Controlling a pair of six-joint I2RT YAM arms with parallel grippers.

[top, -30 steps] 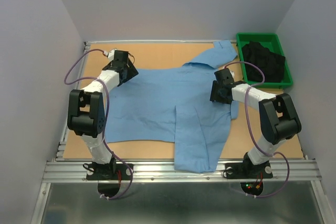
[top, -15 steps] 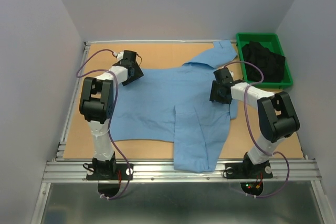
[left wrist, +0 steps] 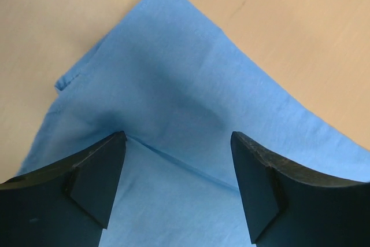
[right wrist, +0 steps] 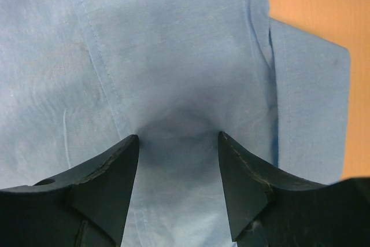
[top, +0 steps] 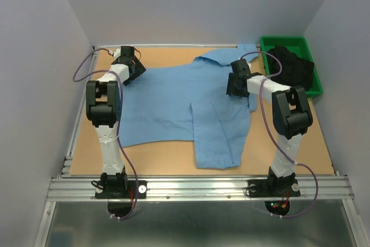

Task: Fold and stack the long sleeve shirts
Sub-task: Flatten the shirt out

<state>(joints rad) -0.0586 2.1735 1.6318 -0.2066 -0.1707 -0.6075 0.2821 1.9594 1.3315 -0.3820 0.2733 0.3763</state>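
Observation:
A light blue long sleeve shirt [top: 167, 102] lies spread on the wooden table [top: 239, 152], collar toward the right and one sleeve lying toward the near side. My left gripper [top: 128, 65] is at the shirt's far left corner. In the left wrist view it [left wrist: 178, 137] is open, its fingers standing on the fabric [left wrist: 173, 73] with a crease running between them. My right gripper [top: 237, 85] is at the shirt's far right, by the collar. In the right wrist view it [right wrist: 178, 137] is open, its fingertips pressed on the cloth [right wrist: 173, 44] beside a seam.
A green bin [top: 283, 39] holding dark clothing [top: 292, 65] stands at the far right corner. A sleeve end lies by the bin's left side [top: 250, 50]. The metal rail [top: 202, 186] runs along the near edge. Grey walls close in left, right and back.
Both grippers have moved toward the far side, and the shirt has slid with them. Its near sleeve's end has come up off the near rail. The left gripper has also gone further left.

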